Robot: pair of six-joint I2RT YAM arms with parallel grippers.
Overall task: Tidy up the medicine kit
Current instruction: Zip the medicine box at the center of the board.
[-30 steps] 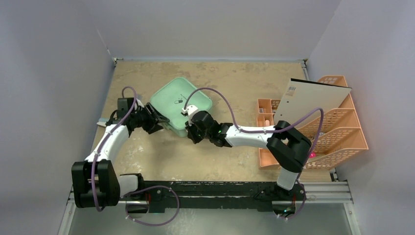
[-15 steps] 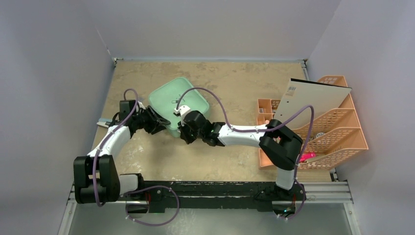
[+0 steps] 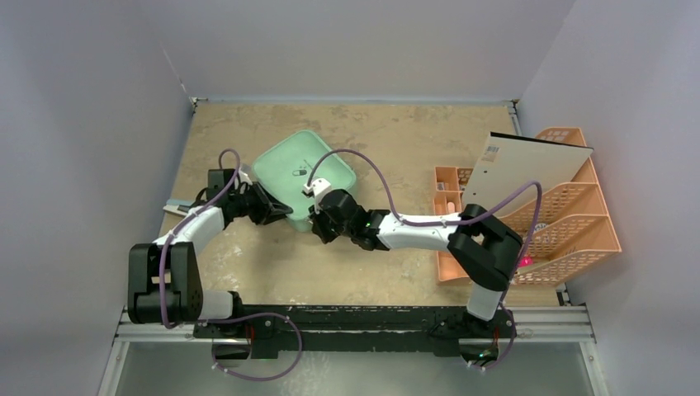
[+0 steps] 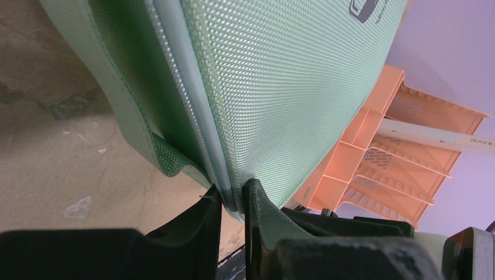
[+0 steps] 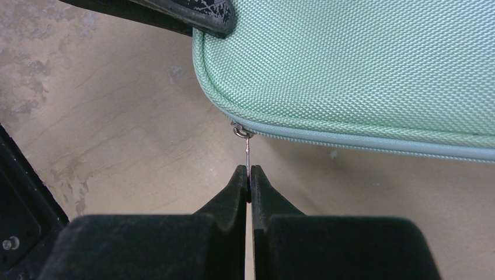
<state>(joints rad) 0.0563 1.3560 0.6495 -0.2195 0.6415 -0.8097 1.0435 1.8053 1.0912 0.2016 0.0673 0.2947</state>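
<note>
The mint-green medicine kit (image 3: 301,169) lies closed on the table's middle left, its pill logo facing up. My left gripper (image 3: 276,213) is at the case's near-left edge. In the left wrist view the kit (image 4: 280,87) fills the upper middle of the frame and the left gripper (image 4: 232,195) is shut on its zip seam. My right gripper (image 3: 316,227) sits at the near corner. In the right wrist view it (image 5: 247,172) is shut on the thin metal zipper pull (image 5: 248,149), which hangs from the kit (image 5: 362,64).
A peach lattice rack (image 3: 569,223) stands at the right wall with a white board (image 3: 532,169) leaning in it; the rack (image 4: 403,140) also shows behind the kit. The purple cables loop over both arms. Grey walls close in on three sides.
The left gripper has closed from half open onto the kit's edge. The right gripper stayed shut on the zipper pull, shifting slightly left and back. The kit turned a little.
</note>
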